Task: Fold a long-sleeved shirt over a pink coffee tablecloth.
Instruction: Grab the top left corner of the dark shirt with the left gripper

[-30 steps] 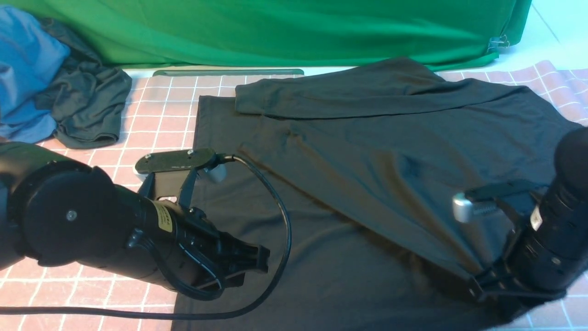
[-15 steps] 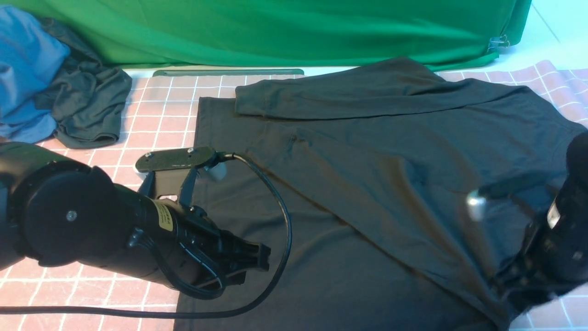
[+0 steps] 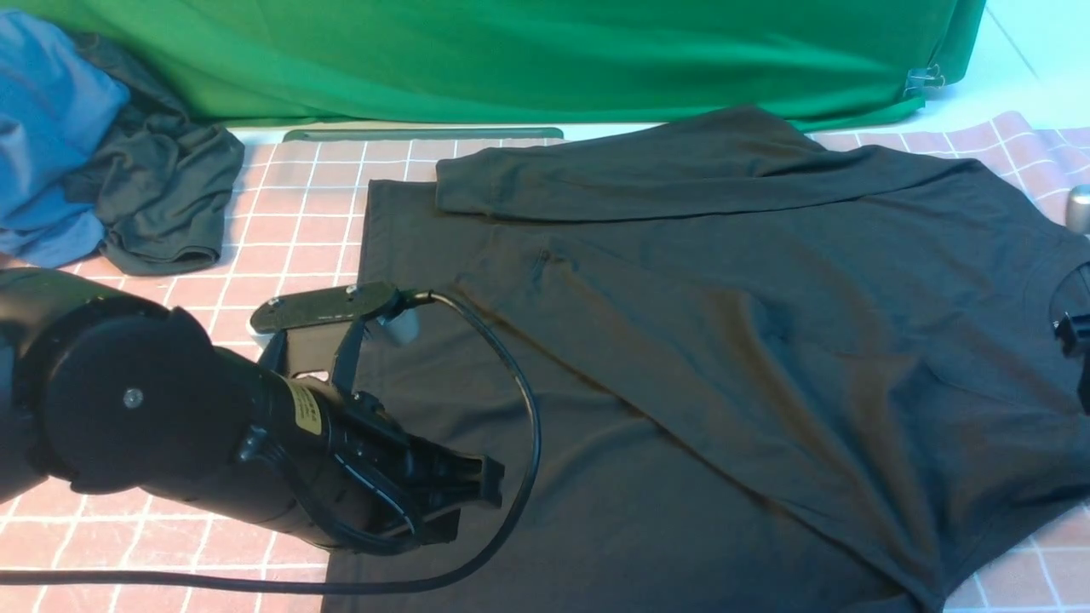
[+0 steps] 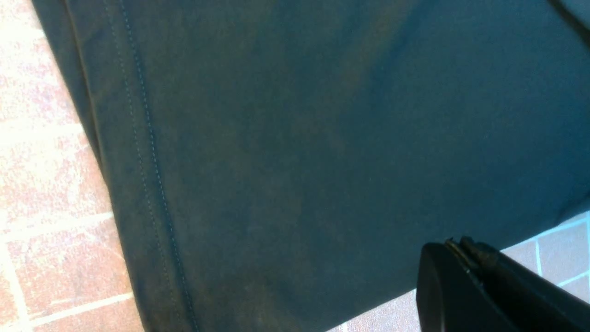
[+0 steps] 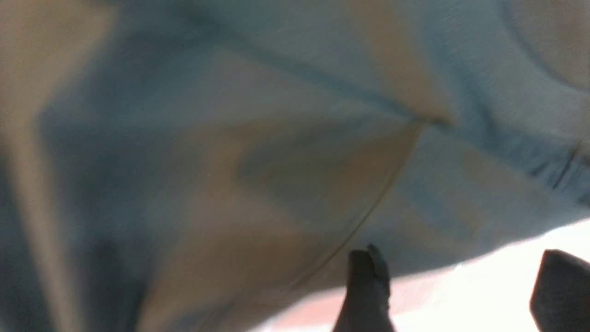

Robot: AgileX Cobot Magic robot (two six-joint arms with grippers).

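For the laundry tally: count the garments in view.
3: the long-sleeved shirt spread on the pink tablecloth, a dark grey-green garment far left, a blue garment beside it. Others may be hidden.

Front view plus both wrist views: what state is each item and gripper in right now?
long-sleeved shirt: laid flat on the tablecloth, one sleeve folded across it.
pink tablecloth: spread flat under the shirt.
left gripper: shut, holding nothing.
right gripper: open, holding nothing.
blue garment: crumpled in a heap.
dark grey-green garment: crumpled against the blue one.
green cloth: draped along the far side.
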